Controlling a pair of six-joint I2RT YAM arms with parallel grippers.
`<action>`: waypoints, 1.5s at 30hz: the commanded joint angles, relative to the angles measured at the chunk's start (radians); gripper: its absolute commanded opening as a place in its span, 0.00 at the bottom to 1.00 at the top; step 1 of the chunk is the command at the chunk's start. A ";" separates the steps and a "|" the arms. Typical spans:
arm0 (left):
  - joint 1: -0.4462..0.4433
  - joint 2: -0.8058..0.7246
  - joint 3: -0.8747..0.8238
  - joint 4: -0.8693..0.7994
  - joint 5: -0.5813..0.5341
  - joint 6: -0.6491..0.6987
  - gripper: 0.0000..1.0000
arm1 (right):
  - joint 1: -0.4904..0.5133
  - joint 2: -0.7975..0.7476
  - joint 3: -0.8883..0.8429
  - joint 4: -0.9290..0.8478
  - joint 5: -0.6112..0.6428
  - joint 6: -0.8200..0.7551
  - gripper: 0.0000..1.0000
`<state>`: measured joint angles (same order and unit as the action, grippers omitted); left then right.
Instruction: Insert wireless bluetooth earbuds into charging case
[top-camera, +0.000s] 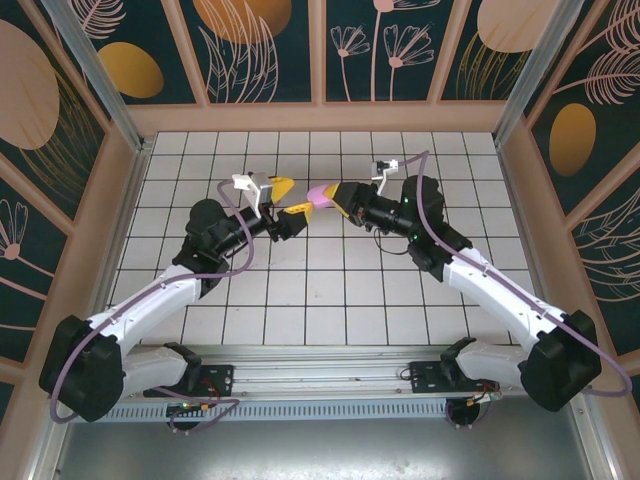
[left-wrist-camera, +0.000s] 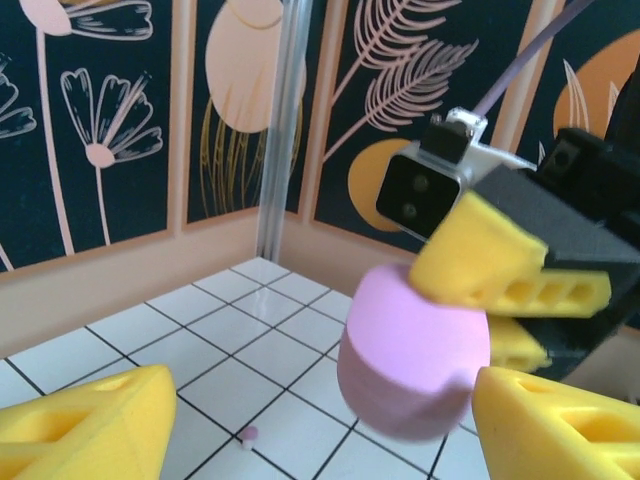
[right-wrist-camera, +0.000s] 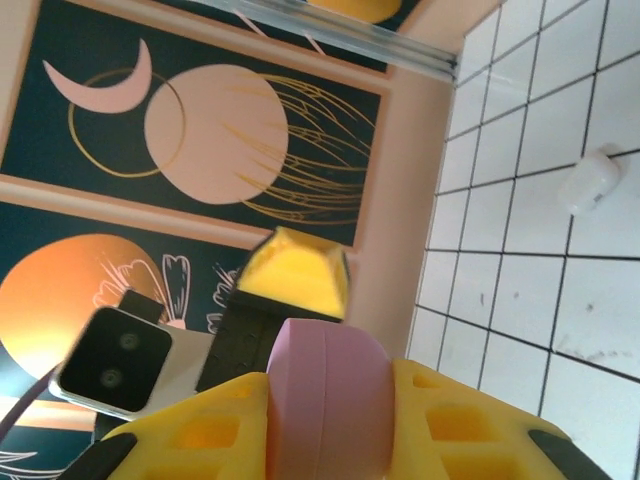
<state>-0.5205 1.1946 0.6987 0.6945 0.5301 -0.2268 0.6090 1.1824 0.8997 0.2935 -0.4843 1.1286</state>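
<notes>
The charging case (top-camera: 321, 192), a rounded pink shell with its lid down, hangs above the middle of the tiled floor. My right gripper (right-wrist-camera: 325, 432) is shut on it, a yellow finger (right-wrist-camera: 200, 440) pressed to each flat side. In the left wrist view the case (left-wrist-camera: 410, 360) appears with the right gripper's fingers (left-wrist-camera: 480, 260) clamped on it from above and behind. My left gripper (left-wrist-camera: 320, 425) is open, and its yellow fingers (left-wrist-camera: 80, 420) stand wide on either side of the case. One tiny pink earbud (left-wrist-camera: 248, 434) lies on the tiles below.
A larger white rounded object (right-wrist-camera: 590, 180) lies on the tiles further off. Both arms meet over the middle of the floor (top-camera: 300, 290), left gripper (top-camera: 294, 198) facing right gripper (top-camera: 340, 198). Patterned walls (top-camera: 260, 50) enclose the space.
</notes>
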 joint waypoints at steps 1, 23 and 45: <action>0.014 0.010 0.018 -0.034 0.127 0.038 0.75 | 0.020 -0.009 -0.039 0.170 0.073 0.087 0.22; 0.031 0.065 0.027 0.142 0.210 0.047 0.63 | 0.062 0.028 -0.063 0.255 0.026 0.172 0.22; 0.039 0.096 0.056 0.172 0.271 0.036 0.48 | 0.064 0.045 -0.056 0.254 -0.005 0.171 0.21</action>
<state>-0.4889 1.2800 0.7242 0.8192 0.7742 -0.1848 0.6659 1.2243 0.8474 0.4927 -0.4725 1.2934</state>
